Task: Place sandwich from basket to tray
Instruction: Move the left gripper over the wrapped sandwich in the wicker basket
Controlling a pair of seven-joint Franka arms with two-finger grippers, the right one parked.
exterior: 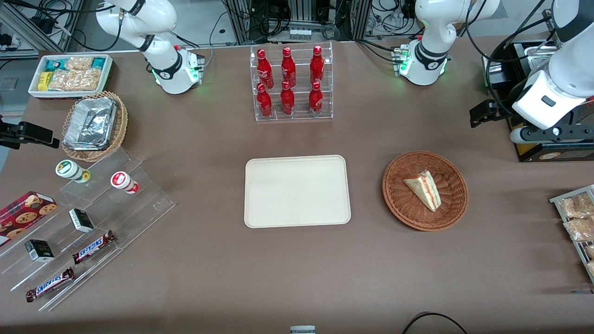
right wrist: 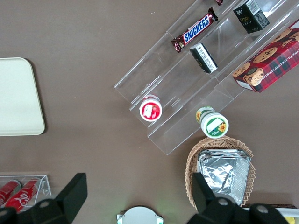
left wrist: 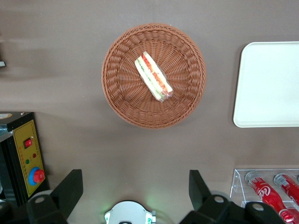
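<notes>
The sandwich is a pale triangular wedge with red and green filling. It lies in the round reddish-brown wicker basket. The cream rectangular tray lies flat beside the basket, toward the parked arm's end, with nothing on it. My left gripper hangs high above the table, farther from the front camera than the basket and toward the working arm's end. In the left wrist view the gripper is open and empty, well apart from the basket, the sandwich and the tray.
A clear rack of red bottles stands farther back than the tray. A black control box sits under my gripper. A rack of packaged snacks is at the working arm's end. Acrylic steps with snacks and a foil-container basket lie toward the parked arm's end.
</notes>
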